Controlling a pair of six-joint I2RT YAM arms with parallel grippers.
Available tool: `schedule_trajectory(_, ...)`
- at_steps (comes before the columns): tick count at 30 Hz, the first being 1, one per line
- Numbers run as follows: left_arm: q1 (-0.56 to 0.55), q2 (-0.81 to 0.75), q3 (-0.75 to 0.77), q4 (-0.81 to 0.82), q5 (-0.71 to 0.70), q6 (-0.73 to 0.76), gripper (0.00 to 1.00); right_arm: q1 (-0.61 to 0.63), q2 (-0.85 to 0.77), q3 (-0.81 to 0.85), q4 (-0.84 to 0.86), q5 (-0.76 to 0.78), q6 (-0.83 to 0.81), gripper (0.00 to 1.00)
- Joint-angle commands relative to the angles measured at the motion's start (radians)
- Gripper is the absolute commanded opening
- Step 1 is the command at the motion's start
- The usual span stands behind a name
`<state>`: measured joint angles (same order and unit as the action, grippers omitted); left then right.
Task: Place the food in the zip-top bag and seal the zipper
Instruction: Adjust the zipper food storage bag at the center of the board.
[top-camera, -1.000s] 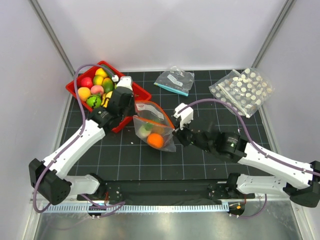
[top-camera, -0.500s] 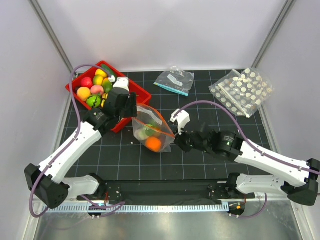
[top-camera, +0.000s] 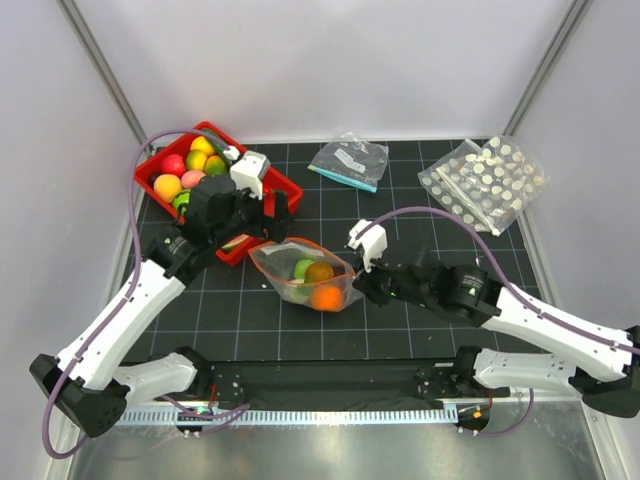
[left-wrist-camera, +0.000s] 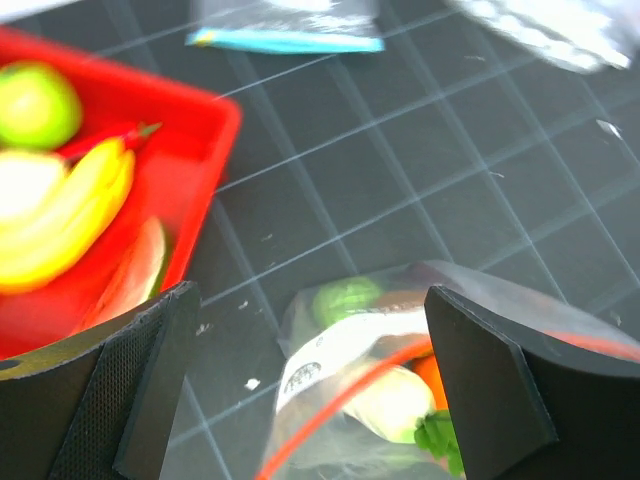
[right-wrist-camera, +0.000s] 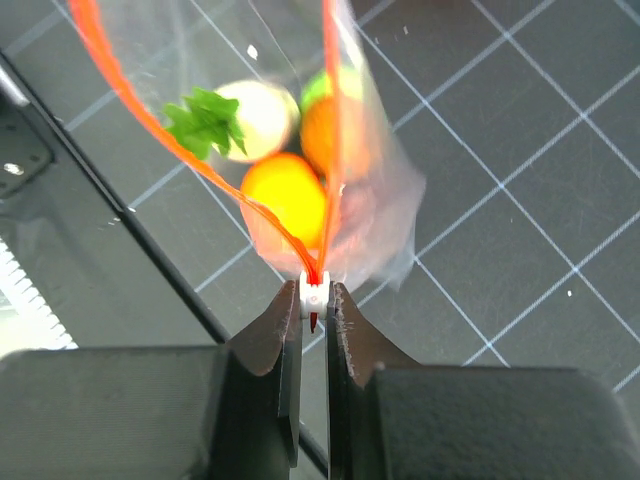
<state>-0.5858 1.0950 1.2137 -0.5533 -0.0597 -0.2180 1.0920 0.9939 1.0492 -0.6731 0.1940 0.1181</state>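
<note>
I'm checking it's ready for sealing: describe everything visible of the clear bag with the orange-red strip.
The zip-top bag is crinkly clear plastic, hanging over the black gridded mat with its mouth gaping. Its orange-red zipper is unsealed. Inside: toy food, green, orange and leafy white. The right gripper is shut on the zipper's white end piece; the open left gripper hangs over it.

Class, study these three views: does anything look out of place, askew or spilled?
The bag hangs over the mat, its orange zipper gaping in a loop, though food is inside. The right hand pinches one zipper end. Nothing is spilled.
</note>
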Motion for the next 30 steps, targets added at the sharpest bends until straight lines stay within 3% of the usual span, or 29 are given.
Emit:
schedule_trajectory(1, 0.004, -0.017, 0.034, 0.117, 0.305, 0.141, 0.99, 0.002, -0.060, 0.011, 0.058, -0.044, -0.028, 0.01)
schedule_trajectory(5, 0.004, -0.037, -0.016, 0.220, 0.628, 0.297, 0.97, 0.002, -0.072, 0.023, 0.047, -0.073, -0.025, 0.01)
schedule_trajectory(8, 0.004, -0.020, 0.001, 0.256, 0.835, 0.321, 0.97, 0.003, -0.063, 0.046, 0.020, -0.093, -0.021, 0.01)
schedule_trajectory(15, 0.001, 0.077, 0.044, 0.254, 1.130, 0.382, 0.90, 0.002, -0.084, 0.049, 0.013, -0.120, -0.032, 0.01)
schedule_trajectory(20, -0.037, 0.164, 0.061, 0.237, 1.167, 0.407, 0.80, 0.002, -0.093, 0.048, 0.009, -0.137, -0.046, 0.01)
schedule_trajectory(30, -0.134, 0.296, 0.164, -0.020, 1.094, 0.644, 0.63, 0.002, -0.092, 0.049, 0.015, -0.122, -0.054, 0.01)
